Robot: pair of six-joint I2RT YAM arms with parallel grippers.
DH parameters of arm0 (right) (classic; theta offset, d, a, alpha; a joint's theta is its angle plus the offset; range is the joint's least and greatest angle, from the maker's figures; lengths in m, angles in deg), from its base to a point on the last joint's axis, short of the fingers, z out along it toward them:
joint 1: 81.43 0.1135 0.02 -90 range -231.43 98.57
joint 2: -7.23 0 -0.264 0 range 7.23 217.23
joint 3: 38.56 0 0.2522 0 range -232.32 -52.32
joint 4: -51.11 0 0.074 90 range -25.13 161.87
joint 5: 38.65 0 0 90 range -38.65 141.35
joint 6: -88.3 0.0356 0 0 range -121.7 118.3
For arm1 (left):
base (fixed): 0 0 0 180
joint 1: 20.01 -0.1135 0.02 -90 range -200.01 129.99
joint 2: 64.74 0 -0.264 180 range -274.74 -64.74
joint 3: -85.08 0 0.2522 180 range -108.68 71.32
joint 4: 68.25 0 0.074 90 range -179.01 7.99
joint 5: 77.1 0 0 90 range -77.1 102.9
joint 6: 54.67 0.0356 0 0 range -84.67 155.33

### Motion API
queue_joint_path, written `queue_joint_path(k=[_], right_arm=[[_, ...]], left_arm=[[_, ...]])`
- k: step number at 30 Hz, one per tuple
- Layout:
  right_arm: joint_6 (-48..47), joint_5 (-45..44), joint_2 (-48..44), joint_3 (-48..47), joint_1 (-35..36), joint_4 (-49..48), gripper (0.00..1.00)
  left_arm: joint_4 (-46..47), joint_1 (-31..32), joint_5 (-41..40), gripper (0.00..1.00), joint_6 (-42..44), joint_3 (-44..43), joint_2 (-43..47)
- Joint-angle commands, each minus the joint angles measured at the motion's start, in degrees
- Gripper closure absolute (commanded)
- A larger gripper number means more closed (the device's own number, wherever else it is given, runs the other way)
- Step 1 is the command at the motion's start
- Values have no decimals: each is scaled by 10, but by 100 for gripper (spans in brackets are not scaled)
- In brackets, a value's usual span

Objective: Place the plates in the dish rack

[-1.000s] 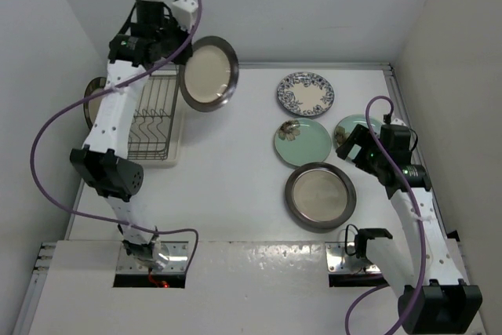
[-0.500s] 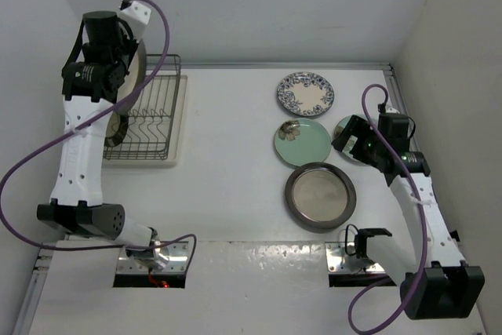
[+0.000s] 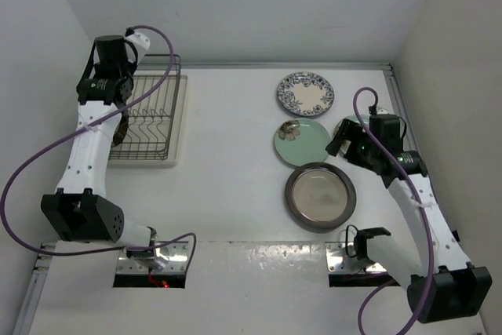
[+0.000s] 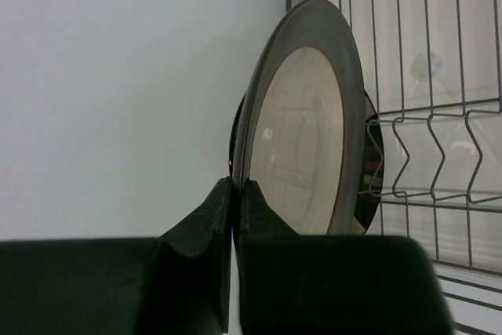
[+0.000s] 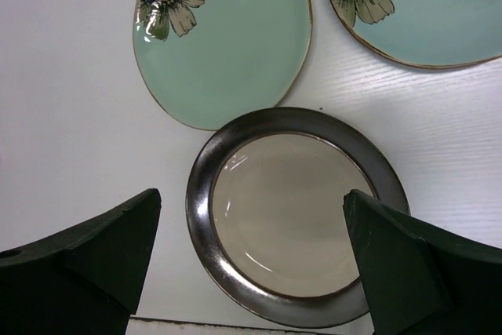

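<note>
- Over at the far left of the table, the left gripper (image 4: 235,194) is working at the left edge of the dark grey wire dish rack (image 3: 153,119), its fingers pinched shut on the rim of a cream-centred round plate with a dark grey rim (image 4: 302,139), which is standing on edge just beside the rack's wires
- Just behind that held plate a second dark-rimmed plate (image 4: 374,170) is peeking out; whether it is sitting properly between the prongs, I cannot tell
- Across on the right, the right gripper (image 5: 251,217) is hovering with its jaws spread wide and gripping nothing, directly over another cream-centred, grey-rimmed plate (image 3: 319,196) lying flat on the white table (image 3: 227,186)
- Also waiting flat on the table: a mint-green flowered plate (image 3: 302,140), a second mint-green flowered plate (image 5: 423,13) just beside it, and a blue-and-white patterned plate (image 3: 305,93) farther back
- By my reckoning this is running early: one plate is going in, maybe one is there already, and four are lying on the table waiting, with the grey-rimmed one under the open jaws looking like the next pick
</note>
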Motion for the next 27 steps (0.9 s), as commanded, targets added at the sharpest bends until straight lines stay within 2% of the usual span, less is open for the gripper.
queue_joint_path(k=[1, 12, 27], right_arm=[[6, -30, -17, -27, 9, 21, 0], [8, -38, -45, -9, 9, 31, 0], [7, -39, -46, 6, 9, 20, 0]], left_arm=[[144, -15, -46, 100, 41, 22, 42], [194, -21, -41, 100, 48, 86, 42], [169, -50, -10, 100, -58, 149, 30]])
